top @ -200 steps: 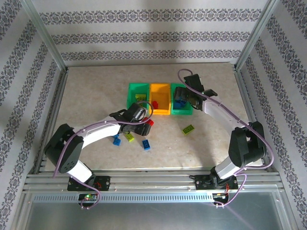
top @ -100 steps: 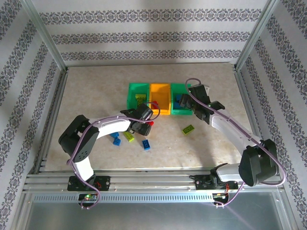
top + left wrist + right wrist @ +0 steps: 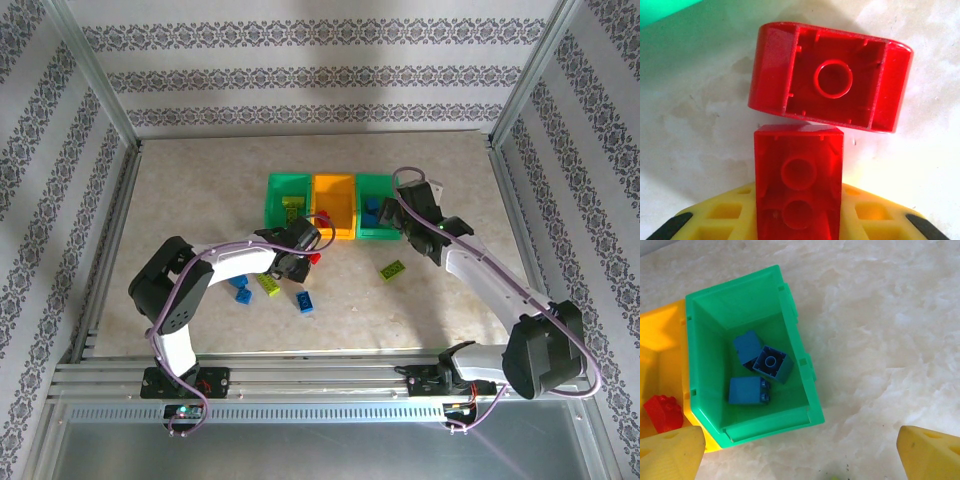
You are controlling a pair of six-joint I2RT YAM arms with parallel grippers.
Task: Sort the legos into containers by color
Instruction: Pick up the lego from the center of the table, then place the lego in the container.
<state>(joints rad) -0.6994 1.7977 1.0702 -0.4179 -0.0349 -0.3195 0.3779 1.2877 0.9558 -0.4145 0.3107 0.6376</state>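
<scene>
My left gripper [image 3: 799, 220] is shut on a red lego [image 3: 799, 185] that stands between its yellow fingers. A second red lego [image 3: 830, 77] lies upside down on the table just beyond it. From above, the left gripper [image 3: 303, 260] is low on the table in front of the orange container [image 3: 334, 232]. My right gripper [image 3: 800, 460] is open and hangs above the table by the front corner of the right green container [image 3: 805, 365], which holds three blue legos [image 3: 771, 362]. A red lego [image 3: 662, 412] lies in the orange container.
The left green container [image 3: 273, 200] holds a yellow-green lego [image 3: 292, 203]. Loose on the table are three blue legos [image 3: 242, 293] [image 3: 305, 302] and two yellow-green ones [image 3: 269, 284] [image 3: 392, 269]. Metal posts and patterned walls close in the table.
The left gripper has closed on the red lego. The right arm has drawn back from over the right green container towards the right and the near side, still open.
</scene>
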